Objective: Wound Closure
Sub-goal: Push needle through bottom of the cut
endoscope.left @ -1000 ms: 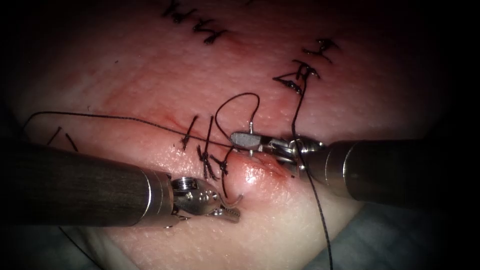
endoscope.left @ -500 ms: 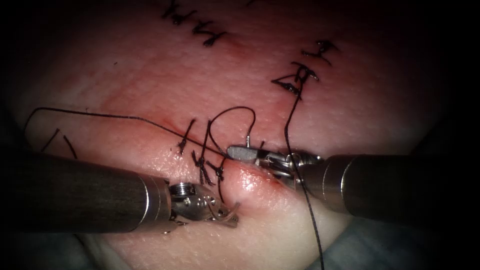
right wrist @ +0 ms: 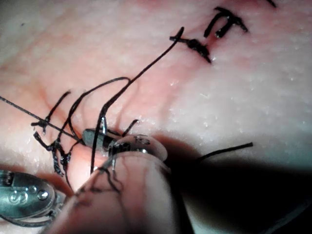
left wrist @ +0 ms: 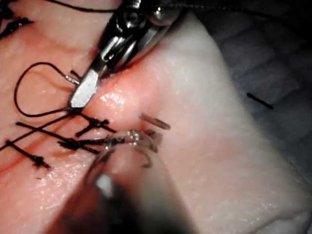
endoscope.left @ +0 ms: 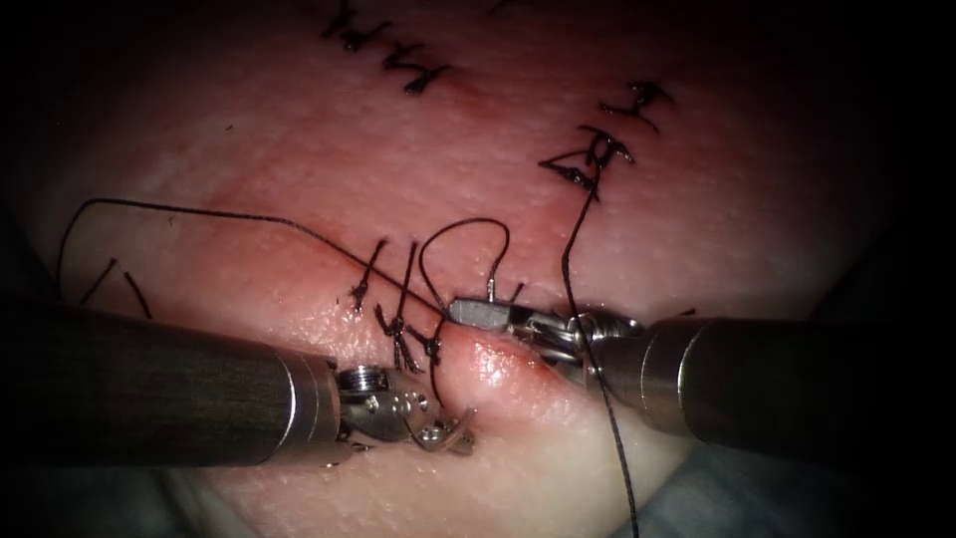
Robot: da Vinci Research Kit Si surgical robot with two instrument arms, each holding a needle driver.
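Observation:
My right tool (endoscope.left: 476, 311) is shut on the curved needle near its tail end (endoscope.left: 492, 289), where the thread joins. The needle's body is buried in the tissue (endoscope.left: 299, 149) under a raised fold (endoscope.left: 498, 364) at the cut. Its tip (endoscope.left: 462, 416) comes out on the left tool's side of the cut, also seen as the needle tip (left wrist: 155, 122). My left tool (endoscope.left: 446, 435) stands open right at the tip and holds nothing. Black thread (endoscope.left: 249, 221) runs left from the needle in a long arc, with a small loop (endoscope.left: 463, 227) above the right tool (left wrist: 80, 95).
Three tied stitches (endoscope.left: 398, 324) cross the cut just left of the needle. Older stitched lines lie at the top (endoscope.left: 398, 55) and upper right (endoscope.left: 597, 149). A thread strand (endoscope.left: 607, 438) drapes over the right tool's wrist and runs down. The left tool (right wrist: 24, 197) sits near the stitches.
The right tool has moved down and left, driving the needle deeper; the tissue fold has risen and the tip shows further out. The left tool has closed in on the tip.

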